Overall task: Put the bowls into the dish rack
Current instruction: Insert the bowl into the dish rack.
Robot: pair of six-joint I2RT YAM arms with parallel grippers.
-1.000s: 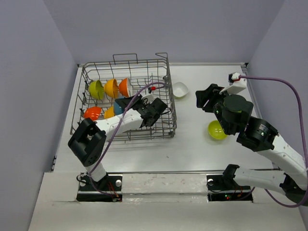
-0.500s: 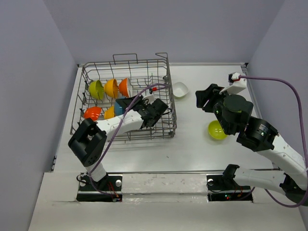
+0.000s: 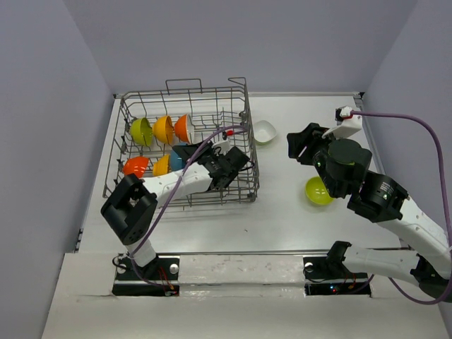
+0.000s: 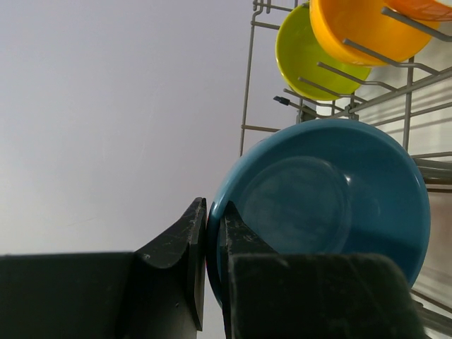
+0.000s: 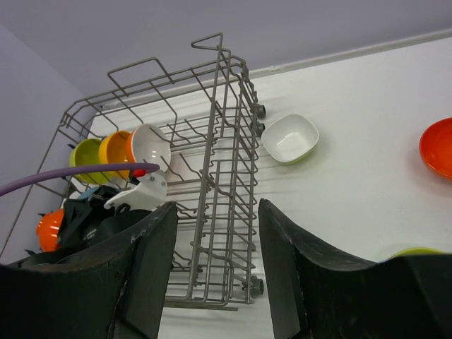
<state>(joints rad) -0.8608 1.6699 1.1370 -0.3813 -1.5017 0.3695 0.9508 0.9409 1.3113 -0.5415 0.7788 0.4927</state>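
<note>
The grey wire dish rack [image 3: 233,106] stands at the far left. In it stand lime green [image 3: 141,131], orange-yellow [image 3: 163,129] and red-orange [image 3: 181,128] bowls in the back row, the last one white inside. Red-orange [image 3: 135,167] and orange-yellow [image 3: 161,165] bowls stand in front. My left gripper [image 4: 214,219] is inside the rack, shut on the rim of the teal bowl [image 4: 332,205]. A white bowl [image 3: 265,131], a lime green bowl [image 3: 318,191] and a red-orange bowl [image 5: 438,147] lie on the table. My right gripper [image 5: 217,208] is open and empty, above the table right of the rack.
The rack's tall wire side [image 5: 226,162] stands between my right gripper and the bowls inside. The left arm's purple cable [image 3: 212,138] crosses the rack. Walls close the table [image 3: 282,219] at the left, back and right.
My left wrist has shifted slightly toward the right side of the rack with the teal bowl in it. The right arm has not moved.
</note>
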